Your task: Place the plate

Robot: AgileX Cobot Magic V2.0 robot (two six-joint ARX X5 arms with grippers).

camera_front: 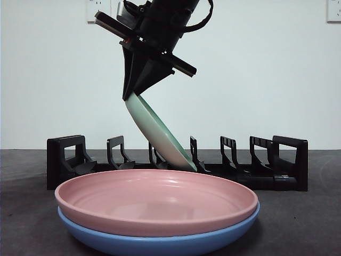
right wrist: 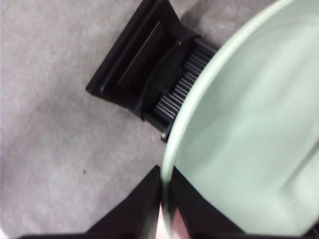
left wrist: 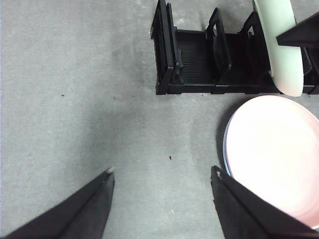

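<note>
The grey worktop [left wrist: 75, 99] spreads under everything, and across its far side stands the long black rack [camera_front: 287, 160] with its row of upright dividers. In front of that rack sits a pink plate [camera_front: 154, 200] nested on a blue plate [camera_front: 160, 242], the pair well forward of the slots and near the camera. The plate I am taking out of the rack, the pale green plate [camera_front: 157, 133], hangs tilted in my right gripper [camera_front: 130, 96], whose jaws are clamped on its upper rim; its lower edge is down among the middle dividers, though I cannot tell whether it still touches the rack floor. I judge this to be the lifting-out step: the plate is over or in its slot but leaning hard, not upright. The next move, as I read it, calls for lifting it up, clear of the rack (a divider just beside the lower edge could catch it). The stacked plates stand close below my arm's path and should be kept clear of. My left gripper [left wrist: 162, 181] waits over bare worktop, jaws part open and holding nothing.
</note>
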